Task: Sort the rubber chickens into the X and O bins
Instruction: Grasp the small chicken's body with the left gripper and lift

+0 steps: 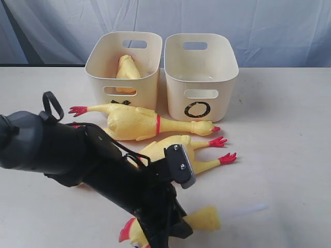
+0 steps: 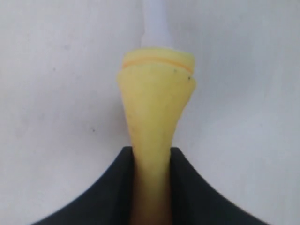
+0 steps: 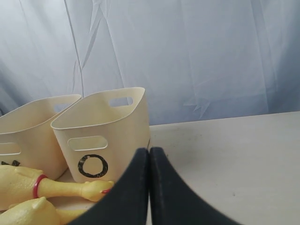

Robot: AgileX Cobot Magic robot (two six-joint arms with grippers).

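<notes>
My left claw (image 2: pixel 151 157) is pinching the small chicken (image 2: pixel 157 93) at its skinny part, probably the easiest grab; right claw (image 3: pixel 150 152) sits shut, empty.

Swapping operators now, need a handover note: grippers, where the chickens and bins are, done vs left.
Left gripper: shut on the tube-ended chicken, in front of the other chickens. Whether it is off the table is unclear.
Right gripper: shut, holding nothing, facing the bins.
X bin: one small chicken inside.
O bin: nothing visible inside.
On the table before the bins: large chicken and second chicken, side by side.
Done: one binned.
Left: three, starting with the gripped one.
</notes>
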